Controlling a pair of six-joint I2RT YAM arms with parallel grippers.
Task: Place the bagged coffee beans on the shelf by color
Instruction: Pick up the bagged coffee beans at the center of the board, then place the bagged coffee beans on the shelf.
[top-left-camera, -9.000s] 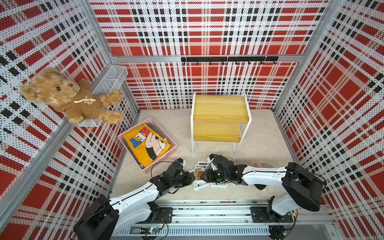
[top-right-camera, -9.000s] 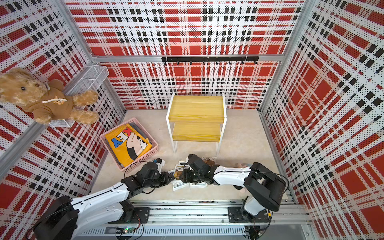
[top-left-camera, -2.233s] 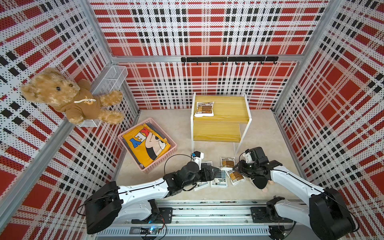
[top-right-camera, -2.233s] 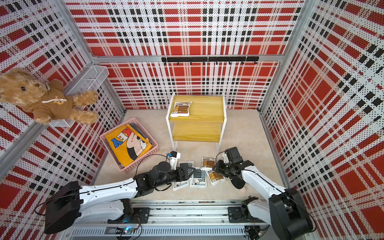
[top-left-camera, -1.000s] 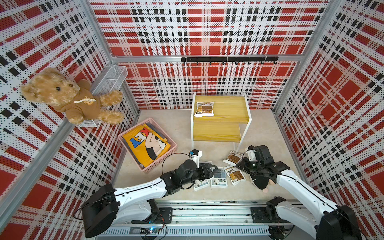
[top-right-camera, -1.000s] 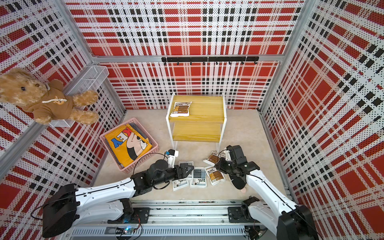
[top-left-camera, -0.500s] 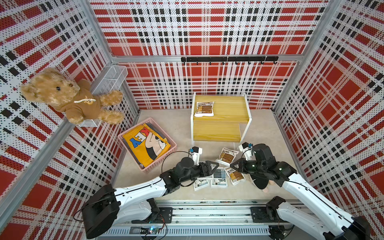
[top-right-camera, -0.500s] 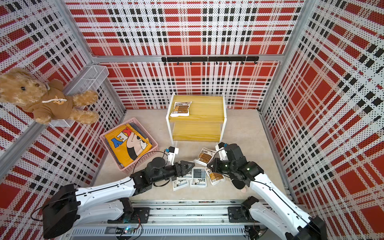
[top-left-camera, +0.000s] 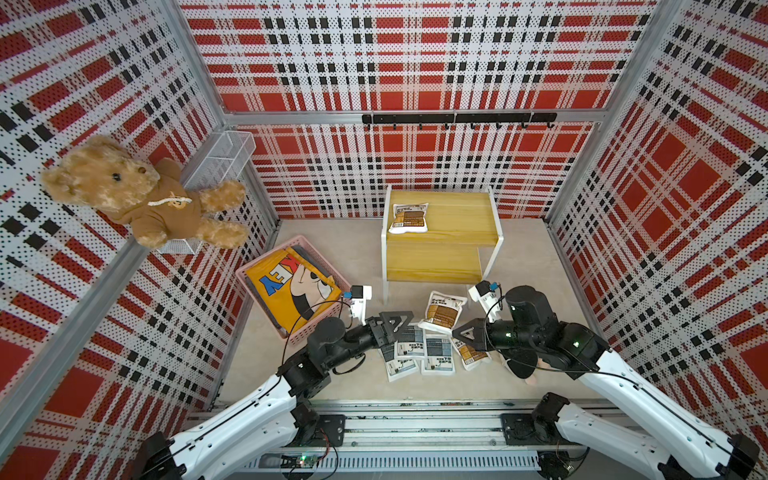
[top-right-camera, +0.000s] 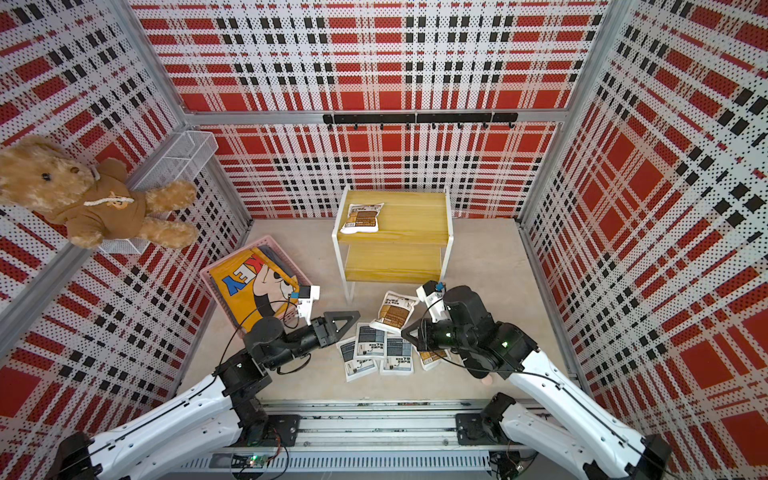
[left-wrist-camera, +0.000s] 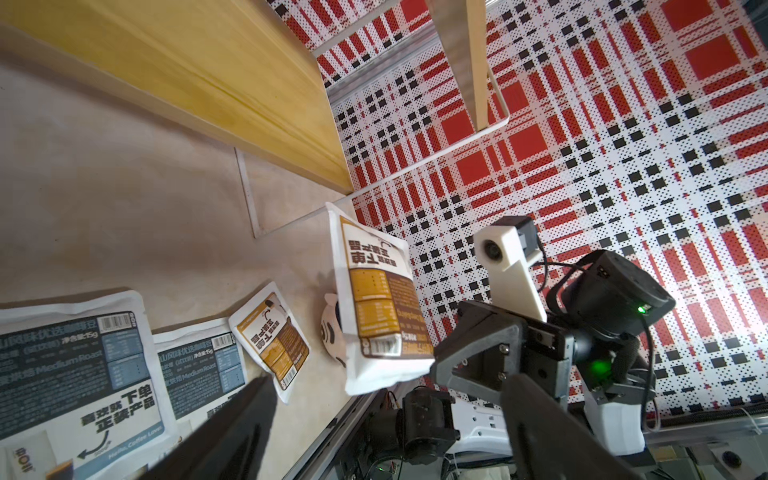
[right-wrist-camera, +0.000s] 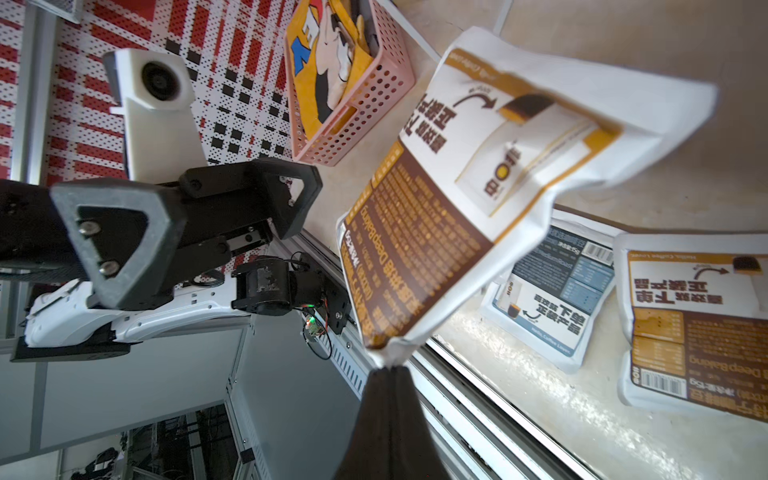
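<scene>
The shelf (top-left-camera: 453, 216) stands at the back of the floor. A brown-panel pouch (top-left-camera: 409, 218) lies on the left of its top board. Three grey-panel pouches (top-left-camera: 438, 353) and a second brown pouch (top-right-camera: 432, 357) lie flat in front. The right gripper (top-left-camera: 456, 332) pinches the corner of a third brown pouch (top-left-camera: 442, 312), lifted above them. The left gripper (top-left-camera: 395, 328) hovers beside it, jaws spread wide and empty.

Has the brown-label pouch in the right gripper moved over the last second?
Yes: the pouch has shifted away from the shelf leg beside it, toward the left gripper.
</scene>
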